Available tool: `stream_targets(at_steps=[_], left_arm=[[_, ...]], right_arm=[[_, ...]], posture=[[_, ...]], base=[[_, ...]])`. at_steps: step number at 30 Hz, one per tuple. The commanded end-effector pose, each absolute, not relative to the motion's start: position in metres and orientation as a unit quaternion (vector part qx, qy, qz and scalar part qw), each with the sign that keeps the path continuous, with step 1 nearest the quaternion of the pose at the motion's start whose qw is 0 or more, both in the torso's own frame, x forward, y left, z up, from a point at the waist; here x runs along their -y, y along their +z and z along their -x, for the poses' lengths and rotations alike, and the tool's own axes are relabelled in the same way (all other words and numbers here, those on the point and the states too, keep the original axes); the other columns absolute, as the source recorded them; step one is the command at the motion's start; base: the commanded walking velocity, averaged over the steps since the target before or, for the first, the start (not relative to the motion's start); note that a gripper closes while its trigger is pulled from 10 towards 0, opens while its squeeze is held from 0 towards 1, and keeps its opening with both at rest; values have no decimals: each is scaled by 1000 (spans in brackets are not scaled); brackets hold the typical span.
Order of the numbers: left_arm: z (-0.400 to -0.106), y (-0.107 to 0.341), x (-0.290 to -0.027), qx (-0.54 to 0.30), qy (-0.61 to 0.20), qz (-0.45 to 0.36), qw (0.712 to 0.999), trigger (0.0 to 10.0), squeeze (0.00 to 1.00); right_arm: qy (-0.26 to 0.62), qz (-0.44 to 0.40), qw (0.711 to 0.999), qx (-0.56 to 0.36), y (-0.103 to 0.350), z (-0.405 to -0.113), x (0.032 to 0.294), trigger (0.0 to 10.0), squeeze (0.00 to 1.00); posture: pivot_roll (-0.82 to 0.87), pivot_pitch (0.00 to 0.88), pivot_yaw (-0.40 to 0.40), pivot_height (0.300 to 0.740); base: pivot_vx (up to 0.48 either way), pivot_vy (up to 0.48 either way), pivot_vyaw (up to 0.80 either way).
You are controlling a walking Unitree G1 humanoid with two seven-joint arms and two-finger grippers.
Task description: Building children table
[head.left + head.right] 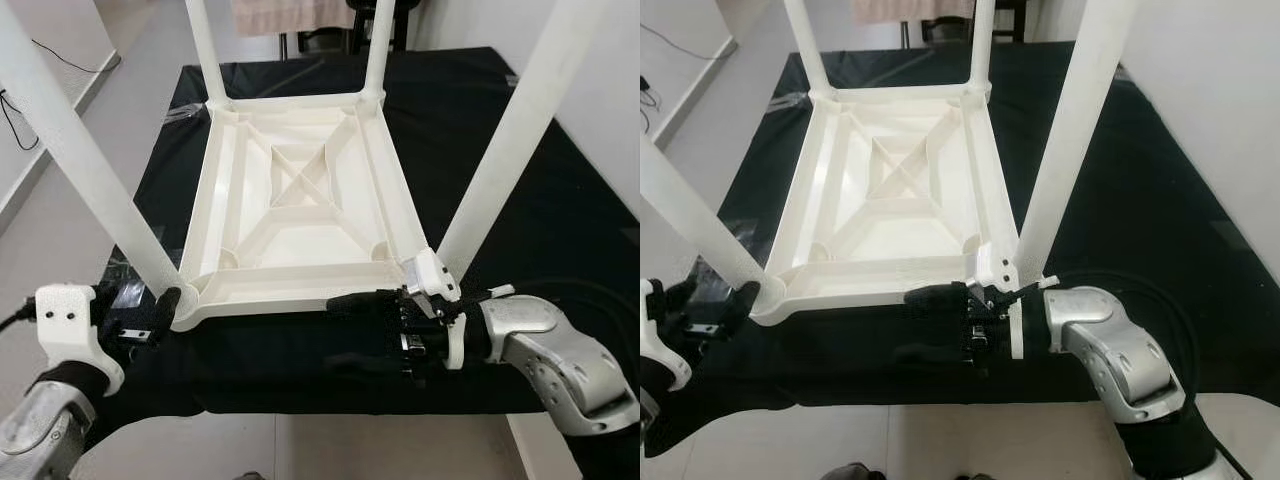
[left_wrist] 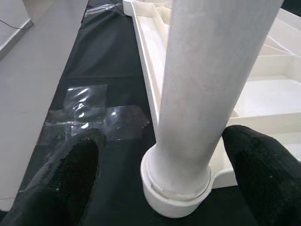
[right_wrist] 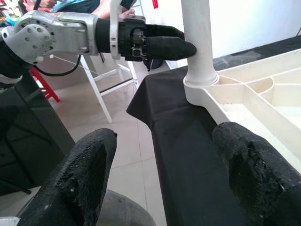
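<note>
Left wrist view: left gripper (image 2: 162,174) spread, fingers either side of a white table leg (image 2: 207,94) at its socket, apart from it. Right gripper (image 1: 365,330) spread, just beside the near edge of the upturned children table (image 1: 290,200) on black cloth (image 1: 520,190).
</note>
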State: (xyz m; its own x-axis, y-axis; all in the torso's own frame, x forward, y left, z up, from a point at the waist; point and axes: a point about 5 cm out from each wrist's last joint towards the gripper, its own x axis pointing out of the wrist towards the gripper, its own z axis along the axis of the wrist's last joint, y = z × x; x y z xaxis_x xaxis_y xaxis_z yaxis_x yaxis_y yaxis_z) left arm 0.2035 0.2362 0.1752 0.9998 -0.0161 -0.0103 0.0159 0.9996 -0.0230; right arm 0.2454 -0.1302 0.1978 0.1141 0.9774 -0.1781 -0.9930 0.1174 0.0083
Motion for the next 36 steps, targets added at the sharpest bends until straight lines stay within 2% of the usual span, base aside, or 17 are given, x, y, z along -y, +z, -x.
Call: stream_targets(at_steps=[1, 9, 19, 31, 32, 36], left_arm=[[-201, 181, -232, -6, -16, 15, 1000, 10000, 0], [-199, 181, -222, -12, -30, 15, 999, 10000, 0], [-201, 193, -250, 4, 36, -28, 999, 10000, 0], [-199, 189, -258, 7, 52, -16, 998, 10000, 0], [-201, 185, -261, 6, 56, -16, 998, 0, 0], [-203, 183, -263, 5, 55, -18, 998, 0, 0]], right_arm=[[670, 52, 738, -62, 202, -240, 127, 10000, 0], [670, 50, 739, -60, 205, -237, 127, 10000, 0], [670, 51, 739, -53, 213, -239, 126, 10000, 0], [666, 54, 743, -45, 216, -242, 124, 10000, 0], [658, 55, 750, -28, 222, -245, 124, 10000, 0], [654, 51, 754, -15, 228, -247, 125, 10000, 0]], posture=[[72, 201, -29, 740], [67, 224, -24, 740], [63, 245, -33, 740], [60, 241, -32, 740], [56, 235, -28, 740], [46, 229, -23, 740]], base=[[0, 0, 0], [0, 0, 0], [0, 0, 0], [0, 0, 0], [0, 0, 0], [0, 0, 0]])
